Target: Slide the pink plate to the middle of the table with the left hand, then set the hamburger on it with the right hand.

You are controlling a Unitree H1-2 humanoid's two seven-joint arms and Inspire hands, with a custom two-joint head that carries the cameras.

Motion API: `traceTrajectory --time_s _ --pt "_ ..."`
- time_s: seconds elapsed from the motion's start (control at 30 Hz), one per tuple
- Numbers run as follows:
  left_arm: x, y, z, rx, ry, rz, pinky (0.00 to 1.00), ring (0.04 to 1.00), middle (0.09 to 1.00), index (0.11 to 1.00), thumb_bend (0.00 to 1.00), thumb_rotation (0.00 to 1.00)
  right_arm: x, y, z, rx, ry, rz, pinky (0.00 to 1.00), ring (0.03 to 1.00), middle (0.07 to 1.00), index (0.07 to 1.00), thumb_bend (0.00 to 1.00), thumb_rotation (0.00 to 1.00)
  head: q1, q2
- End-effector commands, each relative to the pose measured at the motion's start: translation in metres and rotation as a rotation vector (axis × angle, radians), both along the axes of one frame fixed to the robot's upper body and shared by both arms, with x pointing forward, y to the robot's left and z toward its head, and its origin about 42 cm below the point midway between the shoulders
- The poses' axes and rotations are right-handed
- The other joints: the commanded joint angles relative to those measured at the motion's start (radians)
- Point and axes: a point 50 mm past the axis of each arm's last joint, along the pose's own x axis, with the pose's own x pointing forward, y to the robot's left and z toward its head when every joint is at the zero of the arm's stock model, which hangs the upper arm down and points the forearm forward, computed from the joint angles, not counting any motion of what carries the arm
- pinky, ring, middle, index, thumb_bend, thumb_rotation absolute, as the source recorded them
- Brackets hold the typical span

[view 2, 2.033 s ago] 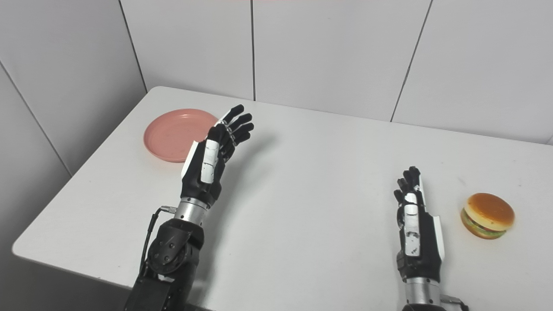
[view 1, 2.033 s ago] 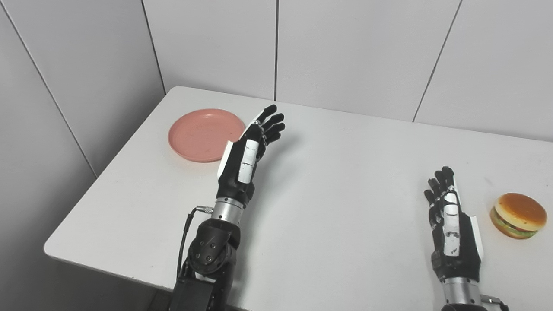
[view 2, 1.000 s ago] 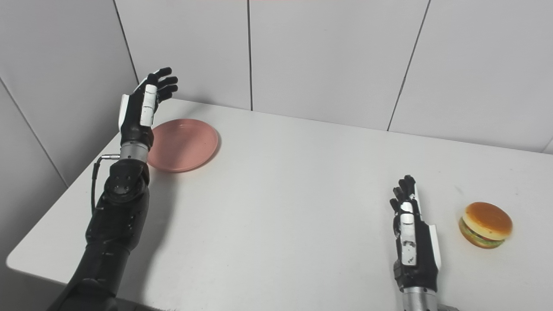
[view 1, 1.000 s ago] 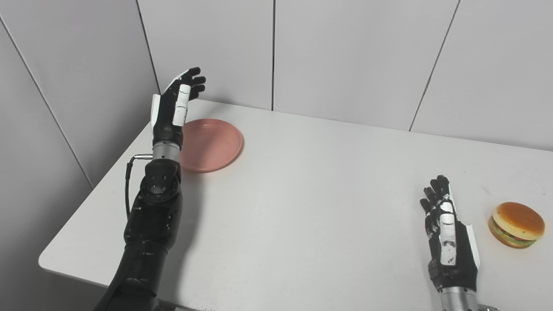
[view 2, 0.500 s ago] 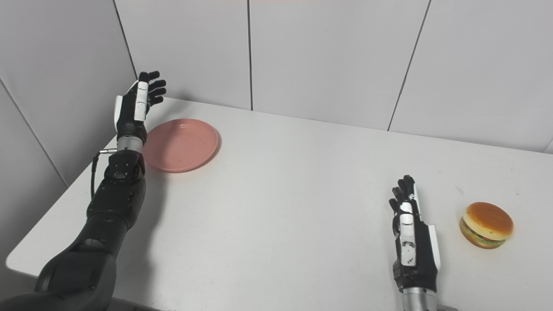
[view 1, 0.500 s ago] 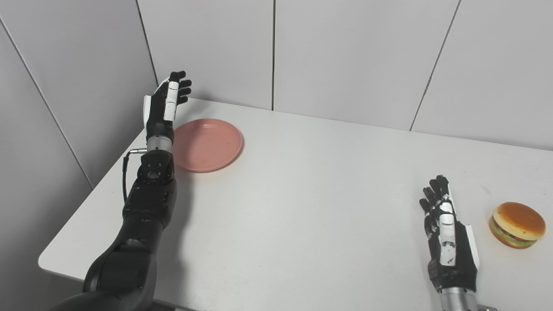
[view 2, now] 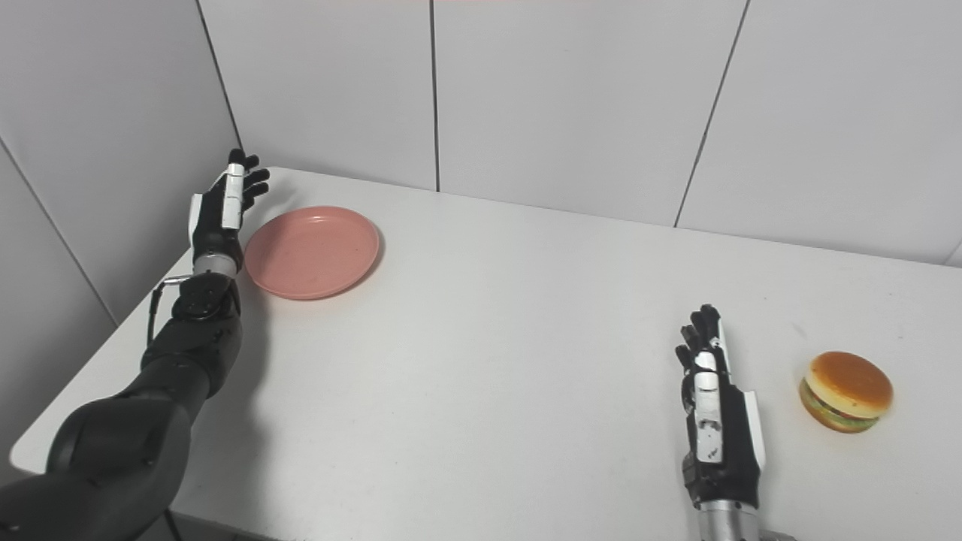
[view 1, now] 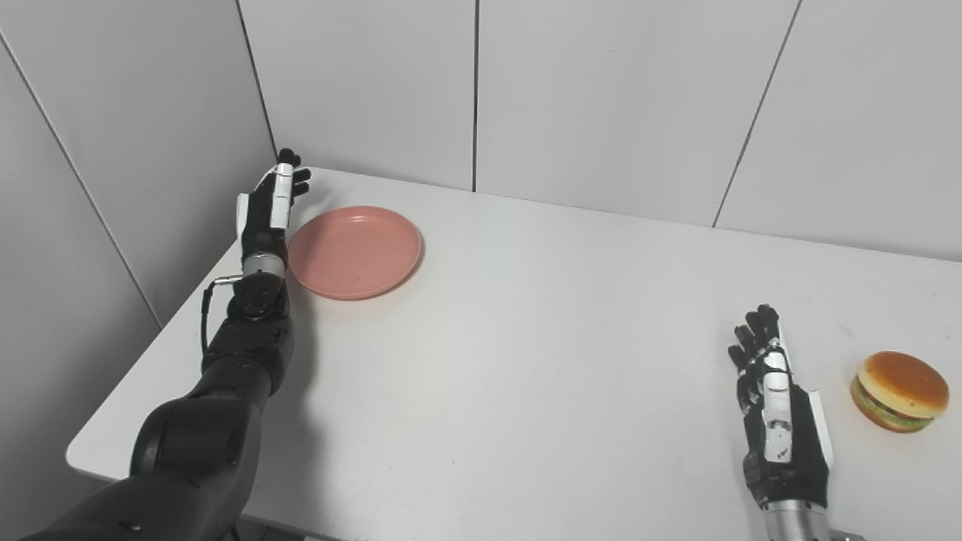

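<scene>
Hovering left hand point(view 1: 264, 210) beside pink plate point(view 1: 355, 252); both views agree.

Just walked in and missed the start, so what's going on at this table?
The robot's left hand is open beside the outer edge of the pink plate near the table's far left corner, placed to push it toward the middle; contact isn't clear. The right hand waits open, just left of the hamburger, which is untouched.

Bright even overhead light, soft faint shadows, sharp focus, no glare
</scene>
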Motion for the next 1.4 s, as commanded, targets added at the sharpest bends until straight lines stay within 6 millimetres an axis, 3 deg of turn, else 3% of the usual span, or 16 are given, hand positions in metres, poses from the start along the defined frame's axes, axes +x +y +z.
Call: traceTrajectory --time_s 0.0,0.17,0.33,0.57,0.7,1.0,1.37 --pt "0.020 0.014 0.050 0.042 -0.115 -0.015 0.95 0.833 0.804 0.790 0.91 1.00 -0.012 0.005 -0.021 0.029 0.051 -0.002 1.00 1.000 1.000 1.000 0.60 0.99 -0.001 0.001" --pt "0.018 0.015 0.043 -0.016 -0.080 -0.004 0.99 0.820 0.803 0.789 0.91 1.00 -0.012 0.004 -0.021 0.031 0.054 -0.001 1.00 1.000 1.000 1.000 0.60 0.99 0.001 0.004" --pt "0.014 0.014 0.032 0.019 -0.061 -0.013 0.86 0.813 0.799 0.791 0.94 1.00 -0.013 0.004 -0.020 0.025 0.046 -0.004 1.00 1.000 1.000 1.000 0.61 0.98 0.001 0.012" --pt "0.013 0.008 0.024 -0.005 -0.050 -0.043 0.84 0.812 0.799 0.791 0.92 1.00 -0.013 0.003 -0.021 0.022 0.050 -0.006 1.00 1.000 1.000 1.000 0.61 0.99 0.002 0.017" --pt "0.012 0.003 0.021 -0.025 -0.058 -0.056 0.76 0.784 0.784 0.775 0.88 1.00 -0.014 0.002 -0.020 0.028 0.051 -0.006 1.00 1.000 1.000 1.000 0.60 0.99 0.002 0.018" --pt "0.013 -0.016 0.011 -0.077 -0.050 -0.108 0.78 0.808 0.803 0.794 0.91 1.00 -0.016 0.001 -0.021 0.023 0.052 -0.016 1.00 1.000 1.000 1.000 0.60 0.99 0.004 0.024" --pt "0.017 -0.035 0.007 -0.104 -0.051 -0.148 0.75 0.768 0.771 0.771 0.94 1.00 -0.016 0.000 -0.020 0.027 0.057 -0.008 1.00 1.000 1.000 1.000 0.59 0.99 0.008 0.027"
